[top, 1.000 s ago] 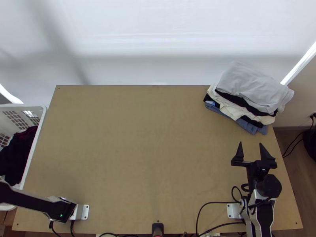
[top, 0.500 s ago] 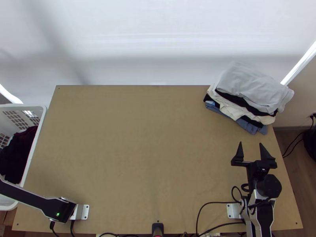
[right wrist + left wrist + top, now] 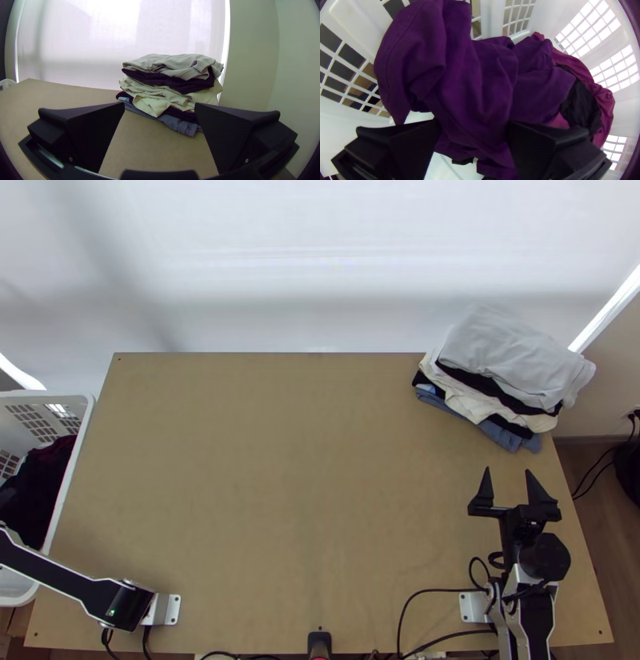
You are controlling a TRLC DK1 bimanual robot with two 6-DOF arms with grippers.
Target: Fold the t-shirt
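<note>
In the top view, dark bunched cloth [image 3: 38, 488] lies in the white basket at the left. The left wrist view shows it as purple cloth [image 3: 480, 80] bunched inside the basket, beside a magenta and black part [image 3: 603, 96]. My left gripper [image 3: 473, 125] is over this cloth, its fingers wide apart with purple folds showing between them; contact cannot be told. Above the table's near right part, my right gripper [image 3: 509, 471] stands open, nothing between its fingers. In the right wrist view that gripper [image 3: 160, 104] faces a stack of folded clothes.
The basket [image 3: 76, 444] stands against the table's left edge. A stack of folded clothes [image 3: 508, 360] sits at the far right corner of the table [image 3: 280, 484]. Black cables [image 3: 424, 592] run along the near edge.
The left arm's link at the picture's left edge has shifted up the top view over the basket. My right arm and the stack have kept still.
</note>
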